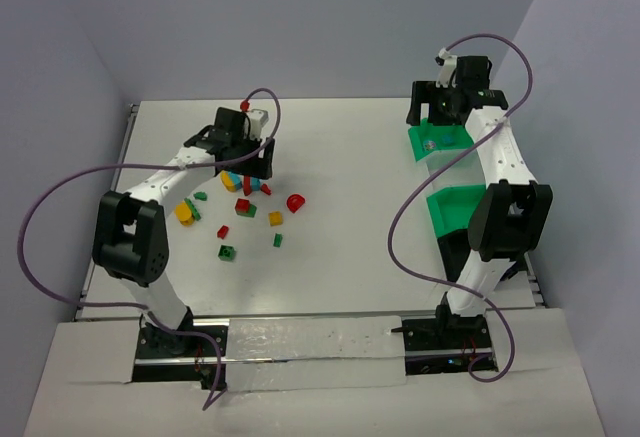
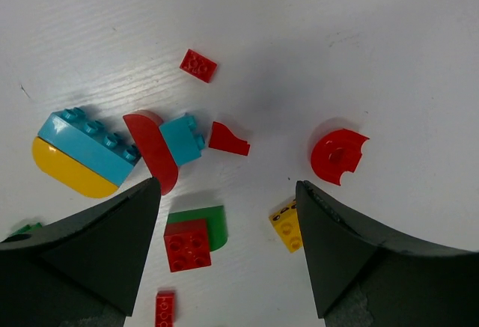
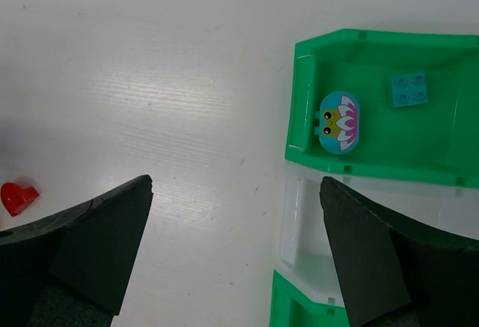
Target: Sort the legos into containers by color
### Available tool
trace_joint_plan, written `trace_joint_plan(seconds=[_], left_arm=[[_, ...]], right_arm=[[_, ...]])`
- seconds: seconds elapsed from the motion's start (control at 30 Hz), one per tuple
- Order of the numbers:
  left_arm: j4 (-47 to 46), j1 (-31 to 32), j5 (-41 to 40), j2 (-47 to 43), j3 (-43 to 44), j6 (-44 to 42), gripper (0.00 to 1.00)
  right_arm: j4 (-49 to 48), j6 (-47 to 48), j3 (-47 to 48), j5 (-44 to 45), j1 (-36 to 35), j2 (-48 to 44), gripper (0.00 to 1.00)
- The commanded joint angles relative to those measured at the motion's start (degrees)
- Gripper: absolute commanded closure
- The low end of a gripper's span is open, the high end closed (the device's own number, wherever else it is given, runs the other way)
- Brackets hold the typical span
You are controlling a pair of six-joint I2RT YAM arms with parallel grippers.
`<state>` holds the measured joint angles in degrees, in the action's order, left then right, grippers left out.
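Legos lie beneath the spread left tool.

Robot lab cell: bare white table, plain partition walls, 2 arms bolted at table edge.

The top camera looks down from high behind both arms. Each wrist camera faces down past its own fingers, close to the table. With the top view, 1 shares the legos under the left gripper, the other the container ahead-right of the right gripper.
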<state>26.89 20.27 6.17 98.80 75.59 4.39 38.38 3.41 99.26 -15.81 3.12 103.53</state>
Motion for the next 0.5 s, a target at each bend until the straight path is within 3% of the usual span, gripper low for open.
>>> trace_joint_plan(seconds=[0.0, 0.27, 0.47], left_arm=[[0.44, 1.25, -5.95, 1.7, 0.28, 8.19, 0.18], [0.11, 2.93, -14.3, 4.47, 0.2, 11.97, 0.2], [0.85, 2.93, -15.69, 7.27, 1.44, 12.78, 0.24]], right_arm=[[-0.91, -1.06, -1.02, -0.33, -0.68, -1.59, 0.0], [-1.29, -1.3, -2.31, -0.54, -1.11, -2.01, 0.0], [-1.38, -1.13, -3.15, -0.55, -1.35, -2.36, 0.0]])
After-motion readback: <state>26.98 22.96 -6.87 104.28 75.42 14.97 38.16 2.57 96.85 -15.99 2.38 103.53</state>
